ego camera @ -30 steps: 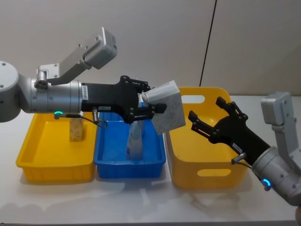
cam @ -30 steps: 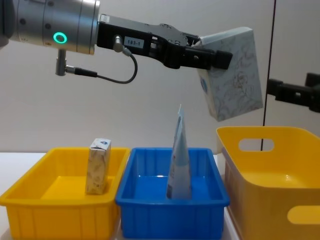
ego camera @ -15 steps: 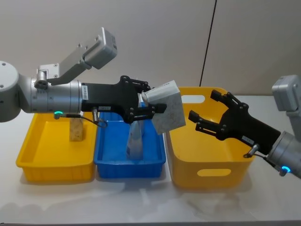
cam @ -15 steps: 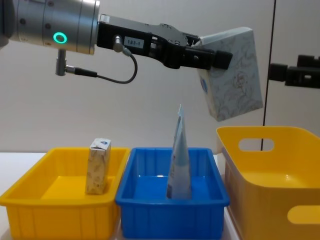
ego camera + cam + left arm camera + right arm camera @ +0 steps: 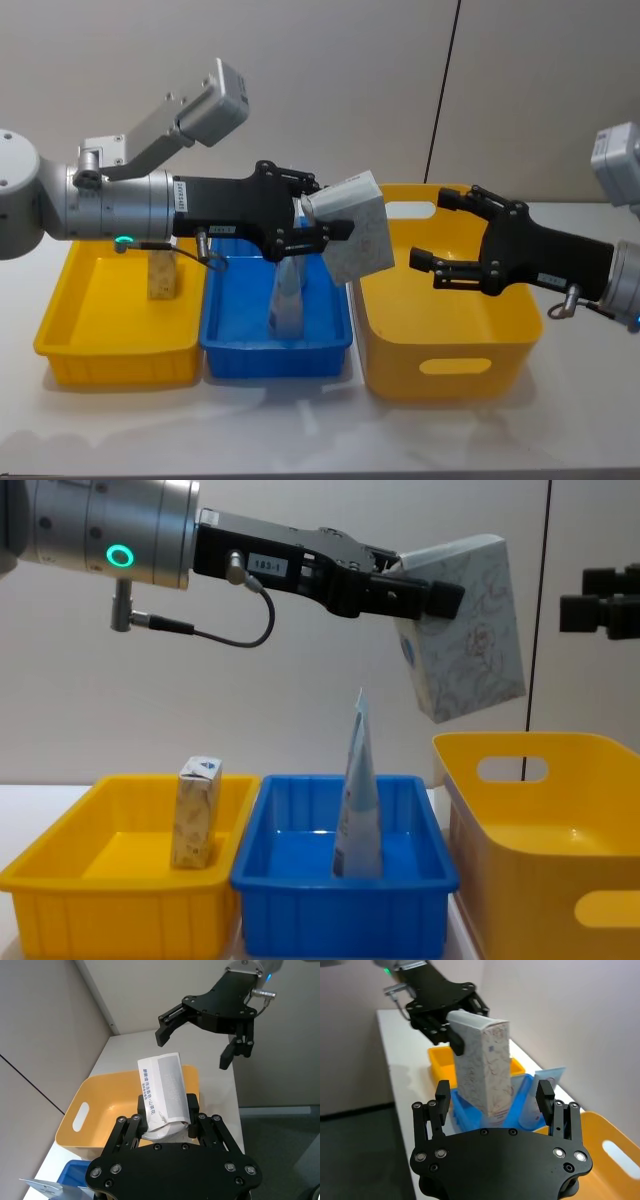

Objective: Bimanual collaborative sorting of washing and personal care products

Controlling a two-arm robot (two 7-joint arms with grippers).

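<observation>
Rising level with the marbled box (image 5: 362, 240), the right tool (image 5: 435, 236), fingers spread apart, has closed in from beyond the blue bin's (image 5: 275, 357) right side. The left tool (image 5: 318, 220) stays clamped on the marbled box, above that bin's right edge. A handover looks imminent.

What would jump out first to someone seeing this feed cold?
The left claw holds a marbled box tilted in mid-air, roughly over where the blue bin meets the deep yellow bin. Facing it from above the deep yellow bin, the right claw hangs open and empty. Below, a light blue tube stands upright in the blue bin.
</observation>
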